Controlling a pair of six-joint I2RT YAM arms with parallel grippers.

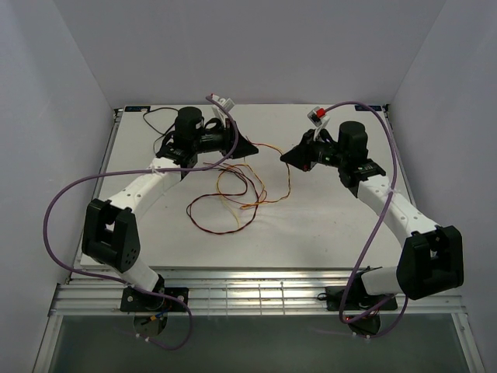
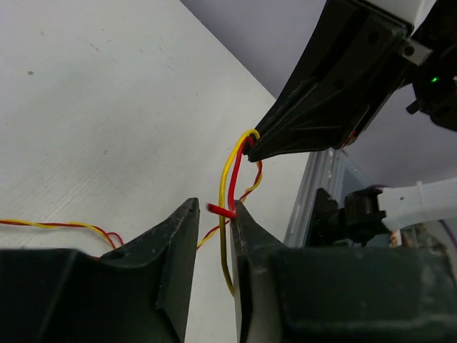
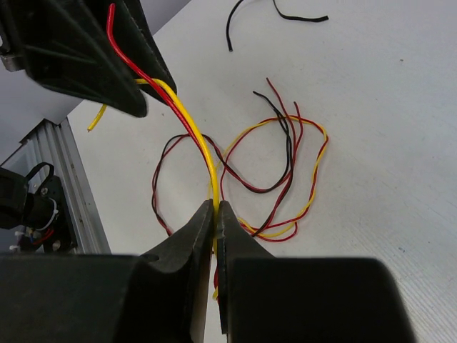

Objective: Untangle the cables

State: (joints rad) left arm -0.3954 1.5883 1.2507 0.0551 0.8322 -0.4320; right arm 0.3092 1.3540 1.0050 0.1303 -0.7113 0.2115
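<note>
Only the left wrist view shows us the left hand (image 2: 214, 204) narrowly apart, with a red end of the thin red and yellow cables (image 2: 234, 175) hooked against one finger. The right wrist view shows the right hand (image 3: 216, 206) pinched on a yellow strand, with loose loops lying beyond its tips. From above, the tips hide both contacts. Bare white surface (image 1: 311, 225) lies around the loops.

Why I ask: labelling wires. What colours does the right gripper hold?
Yellow and red wires in the right gripper; best in right wrist view.
</note>
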